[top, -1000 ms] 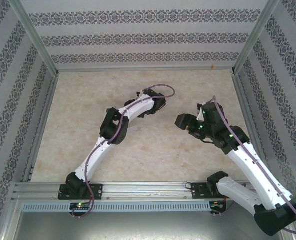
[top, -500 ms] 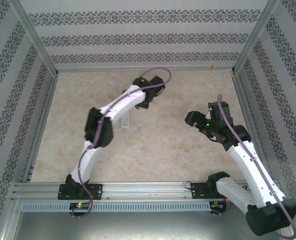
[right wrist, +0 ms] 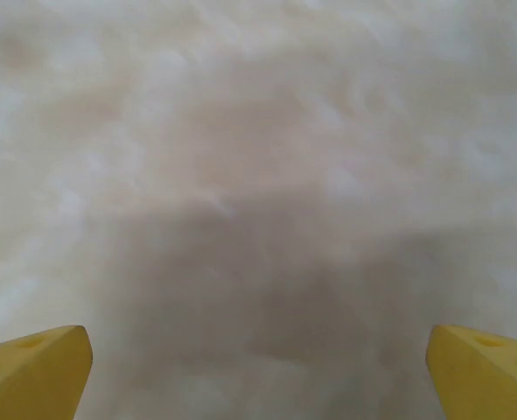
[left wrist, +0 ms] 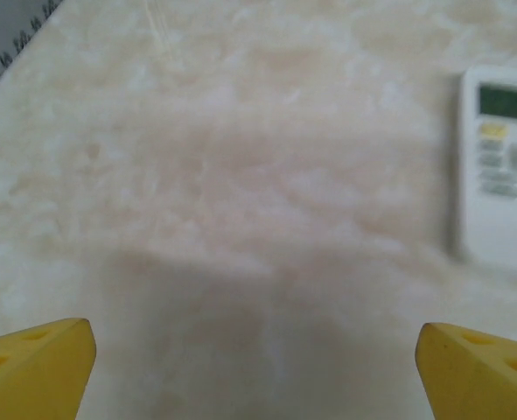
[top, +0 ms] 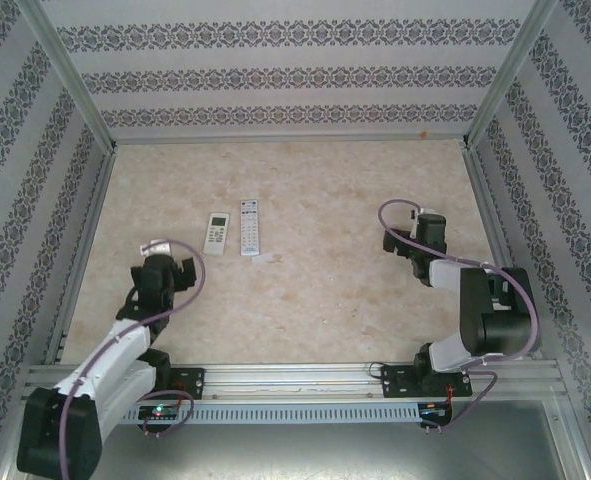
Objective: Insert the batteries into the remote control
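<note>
The long slim white remote control (top: 249,226) lies face up with its grey buttons showing, left of the table's middle. The batteries are out of view. My left gripper (top: 179,268) is drawn back at the near left, well short of the remote; its yellow fingertips (left wrist: 39,363) stand far apart, open over bare table (left wrist: 254,367). My right gripper (top: 403,240) sits at the right, far from the remote. Its fingertips (right wrist: 35,367) are also spread wide, open with nothing between them (right wrist: 258,372).
A shorter, wider white remote with a display window (top: 216,232) lies just left of the long one and shows at the right of the left wrist view (left wrist: 503,166). Metal frame rails (top: 85,260) and patterned walls close in the marble-look table (top: 325,290).
Both arms have pulled back from the table's middle toward their bases. The left arm no longer covers the two remotes, which now lie in plain sight.
</note>
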Available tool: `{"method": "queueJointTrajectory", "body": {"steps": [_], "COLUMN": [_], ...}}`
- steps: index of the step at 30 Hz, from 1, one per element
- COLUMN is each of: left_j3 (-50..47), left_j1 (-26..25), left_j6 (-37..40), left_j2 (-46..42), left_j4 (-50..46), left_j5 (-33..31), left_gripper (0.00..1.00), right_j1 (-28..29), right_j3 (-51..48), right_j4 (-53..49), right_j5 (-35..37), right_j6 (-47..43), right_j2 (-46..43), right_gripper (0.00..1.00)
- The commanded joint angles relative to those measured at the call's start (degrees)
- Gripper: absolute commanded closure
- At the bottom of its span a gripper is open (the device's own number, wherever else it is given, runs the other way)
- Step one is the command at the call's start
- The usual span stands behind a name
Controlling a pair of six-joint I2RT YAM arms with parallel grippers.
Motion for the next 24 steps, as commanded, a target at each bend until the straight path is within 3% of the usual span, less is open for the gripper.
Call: {"method": "queueJointTrajectory", "body": {"steps": [1, 3, 5, 6, 9, 10, 12, 13, 15, 17, 19, 24], "left_j3": [-1.28, 0.65, 3.42, 5.75, 11.59, 13.77, 11.1, 11.54, 10.75, 11.96, 11.44, 11.68], "left_j1": [3.01, 3.67, 4.1, 4.22, 5.55, 6.64, 6.94, 7.02, 7.03, 7.0, 6.79, 6.77], "left_j6": [6.3, 8.81, 8.4, 10.77, 10.94, 8.1, 8.68, 7.66, 7.72, 6.7, 7.42, 7.7], "left_j2": [3.54, 13.22, 25.22, 32.17, 45.83, 41.88, 45.19, 42.58, 44.65, 42.87, 44.22, 43.62], "left_j4": [24.36, 32.66, 44.27, 49.17, 51.38, 39.61, 51.64, 45.25, 51.74, 45.24, 49.45, 47.68], "left_j5": [7.41, 12.29, 12.92, 13.63, 16.09, 15.12, 15.08, 14.63, 12.68, 11.71, 11.5, 12.75], "left_gripper": [0.03, 0.0, 0.0, 0.0, 0.01, 0.0, 0.0, 0.0, 0.0, 0.0, 0.0, 0.0], "right_j1": [0.38, 0.82, 1.38, 1.56, 1.66, 1.67, 2.33, 2.38, 2.2, 2.43, 2.24, 2.27], "right_j3": [-2.94, -3.7, -6.07, -5.65, -5.66, -5.62, -5.66, -5.62, -5.53, -5.58, -5.11, -5.79], "right_j4": [18.97, 19.93, 25.89, 24.11, 24.12, 24.3, 24.3, 24.33, 24.15, 24.54, 23.72, 24.42], "right_j5": [-4.92, -3.75, -1.91, -1.39, -1.22, -1.26, 0.02, -0.02, -0.25, -0.09, -0.41, -0.22], "right_j6": [-5.59, -5.62, -5.7, -5.66, -5.75, -5.77, -6.3, -6.23, -6.06, -6.45, -6.22, -6.28], "right_j2": [-1.0, -0.76, 0.56, -0.1, -0.08, 0.09, -0.13, 0.06, 0.05, 0.37, 0.48, -0.07], "right_gripper": [0.02, 0.02, 0.02, 0.02, 0.02, 0.02, 0.02, 0.02, 0.02, 0.02, 0.02, 0.02]}}
